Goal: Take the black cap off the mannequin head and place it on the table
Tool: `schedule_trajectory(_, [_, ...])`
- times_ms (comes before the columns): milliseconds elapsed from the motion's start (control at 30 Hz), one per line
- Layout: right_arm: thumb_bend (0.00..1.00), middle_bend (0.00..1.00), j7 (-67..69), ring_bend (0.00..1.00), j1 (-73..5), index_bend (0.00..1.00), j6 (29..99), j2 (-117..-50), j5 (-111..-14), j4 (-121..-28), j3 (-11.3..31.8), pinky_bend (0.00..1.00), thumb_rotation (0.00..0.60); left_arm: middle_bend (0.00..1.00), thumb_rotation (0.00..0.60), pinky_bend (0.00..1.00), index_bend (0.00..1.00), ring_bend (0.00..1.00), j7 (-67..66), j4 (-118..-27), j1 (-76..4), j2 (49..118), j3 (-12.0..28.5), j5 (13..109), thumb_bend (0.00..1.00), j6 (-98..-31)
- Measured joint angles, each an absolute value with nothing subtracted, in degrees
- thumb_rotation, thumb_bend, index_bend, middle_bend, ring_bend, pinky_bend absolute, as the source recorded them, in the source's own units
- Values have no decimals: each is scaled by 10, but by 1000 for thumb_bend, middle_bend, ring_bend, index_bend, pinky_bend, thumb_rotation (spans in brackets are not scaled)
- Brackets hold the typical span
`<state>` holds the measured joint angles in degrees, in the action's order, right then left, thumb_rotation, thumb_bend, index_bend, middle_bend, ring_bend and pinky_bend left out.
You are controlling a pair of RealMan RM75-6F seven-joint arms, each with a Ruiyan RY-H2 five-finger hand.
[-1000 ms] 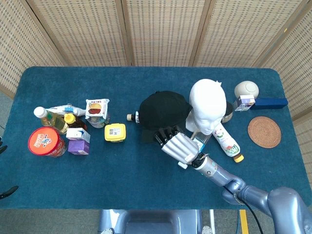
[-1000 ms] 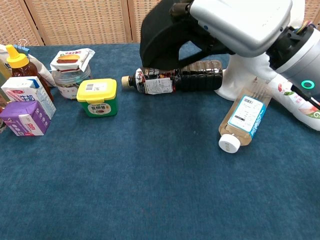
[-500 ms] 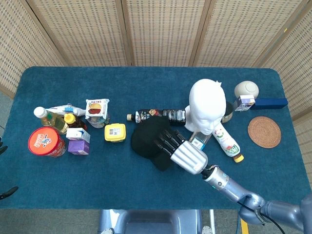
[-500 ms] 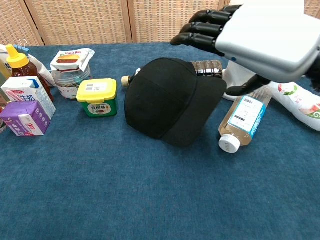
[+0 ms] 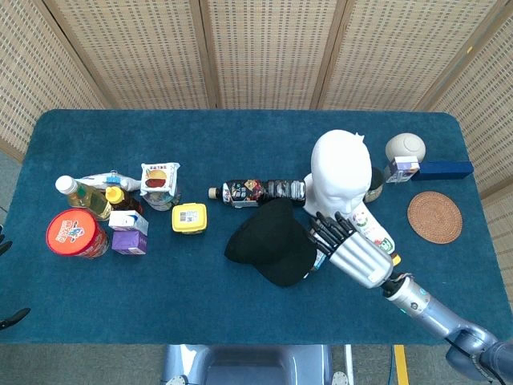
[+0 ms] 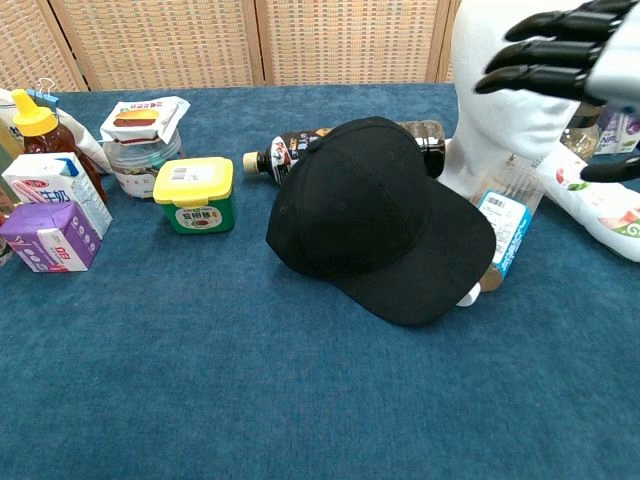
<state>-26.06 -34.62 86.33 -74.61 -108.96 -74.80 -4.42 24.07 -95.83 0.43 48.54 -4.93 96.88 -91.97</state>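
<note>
Lying left of right hand (image 5: 358,255) fingers (image 6: 540,52): cap (image 5: 271,242).

cap: black fabric baseball cap (image 5: 271,242) sitting flat on the blue tabletop (image 5: 240,305)
head: bare white mannequin head (image 5: 341,174) just behind it
right hand: silver hand with black fingers (image 5: 351,250), spread, right beside the cap's brim

You will find no wording legible in either view. Beside the black cap (image 6: 380,220), the yellow-lidded tub (image 6: 194,193) carries a white sticker with a barcode, too small to read. The clear bottle (image 6: 503,222) at the cap's brim shows a blue-and-white label with a barcode, its print unreadable. The white carton (image 6: 55,190) bears blurred characters.
</note>
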Motion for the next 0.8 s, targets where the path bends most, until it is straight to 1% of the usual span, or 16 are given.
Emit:
schedule_trajectory(167, [0, 161, -182, 96, -286, 156, 939, -733, -1069, -720, -49, 242, 600, 0, 600, 0, 0, 0, 227, -961, 9, 492, -44, 957, 76, -928])
schedule_trajectory(267, [0, 129, -127, 61, -244, 143, 970, -726, -1032, -708, -50, 214, 600, 0, 600, 0, 0, 0, 217, -963, 11, 496, -42, 955, 77, -930])
schedule_trajectory(367, [0, 104, -76, 41, -205, 142, 973, -719, -982, -715, -47, 195, 600, 0, 600, 0, 0, 0, 212, -964, 13, 498, -42, 959, 77, -932])
schedule_trajectory(433, [0, 78, -57, 27, -183, 133, 973, -714, -952, -724, -44, 164, 600, 0, 600, 0, 0, 0, 210, -964, 14, 499, -43, 960, 76, -934])
schedule_trajectory(567, [0, 38, -56, 1, -153, 90, 971, -706, -901, -763, -29, 116, 600, 0, 600, 0, 0, 0, 202, -965, 17, 503, -41, 956, 76, -938])
schedule_trajectory(700, [0, 2, -67, 0, -127, 59, 966, -697, -879, -803, -19, 89, 600, 0, 600, 0, 0, 0, 189, -966, 20, 510, -37, 950, 77, -943])
schedule_trajectory(800, [0, 0, -76, 0, -120, 57, 954, -690, -879, -817, -19, 78, 600, 0, 600, 0, 0, 0, 183, -967, 20, 511, -36, 949, 76, -941])
